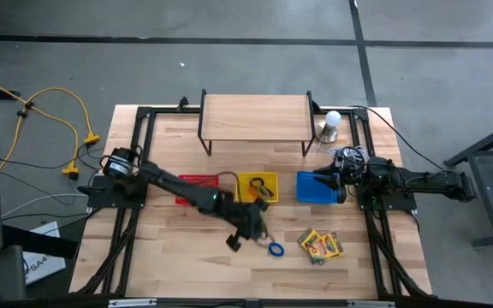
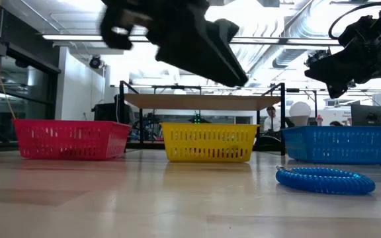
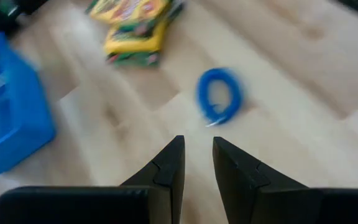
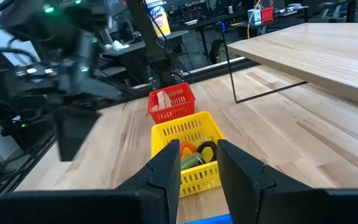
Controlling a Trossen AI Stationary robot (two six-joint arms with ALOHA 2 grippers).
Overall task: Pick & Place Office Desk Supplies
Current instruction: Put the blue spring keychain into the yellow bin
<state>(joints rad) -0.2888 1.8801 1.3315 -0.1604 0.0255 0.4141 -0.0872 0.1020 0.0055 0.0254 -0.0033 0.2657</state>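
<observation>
A blue coiled ring (image 1: 276, 249) lies flat on the wooden table (image 1: 178, 257) near its front edge; it also shows in the low view (image 2: 325, 180) and in the left wrist view (image 3: 219, 96). To the ring's right lie flat yellow-and-green crayon boxes (image 1: 321, 245). My left gripper (image 1: 262, 231) hangs above the table just left of and behind the ring, slanting down; its fingers (image 3: 197, 144) are open with nothing between them. My right gripper (image 1: 332, 176) waits level over the blue basket (image 1: 313, 188), open (image 4: 197, 152) and empty.
Three baskets stand in a row mid-table: red (image 1: 197, 188), yellow (image 1: 258, 186) with small items inside, and blue. Behind them stands a wooden shelf on black legs (image 1: 255, 120), with a white bulb (image 1: 332, 124) at its right. Bare wood lies left of the ring.
</observation>
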